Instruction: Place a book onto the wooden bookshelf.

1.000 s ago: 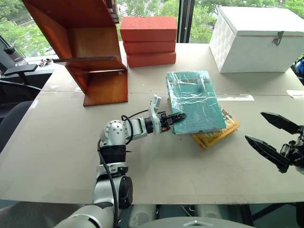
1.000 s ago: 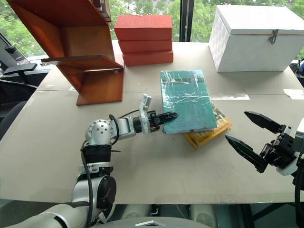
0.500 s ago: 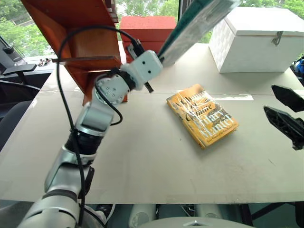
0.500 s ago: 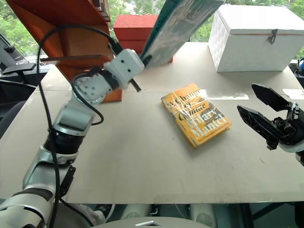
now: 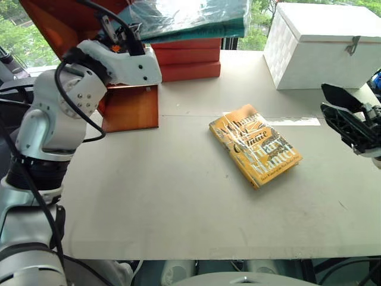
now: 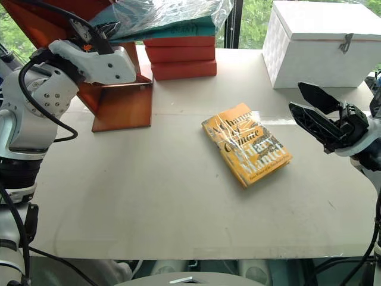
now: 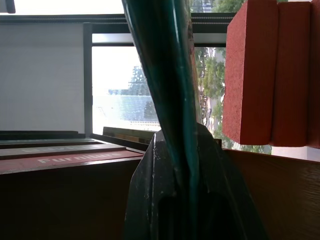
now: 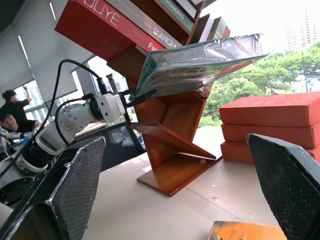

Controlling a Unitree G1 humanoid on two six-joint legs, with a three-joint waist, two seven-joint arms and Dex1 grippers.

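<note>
The book (image 5: 184, 15), teal and wrapped in crinkled clear plastic, is held high and nearly flat in front of the wooden bookshelf (image 5: 128, 107), its far end over the red boxes. My left gripper (image 5: 123, 31) is shut on the book's near corner, up beside the bookshelf's slanted panels. In the left wrist view the book's edge (image 7: 165, 75) runs between the two fingers (image 7: 150, 190). The right wrist view shows the book (image 8: 200, 62) level with an upper shelf board (image 8: 175, 140). My right gripper (image 6: 297, 97) hangs open above the table's right side, holding nothing.
A yellow-orange book (image 5: 256, 146) lies on the table's middle. Three stacked red boxes (image 5: 187, 59) stand behind it, right of the bookshelf. A white chest (image 5: 321, 44) sits at the back right. Books fill the shelf's top (image 8: 150, 25). People (image 8: 12, 110) are far behind it.
My left arm lifted the teal book off the yellow-orange one, swung it up and left, and rolled it nearly flat by the bookshelf. My right gripper rose a little, still open.
</note>
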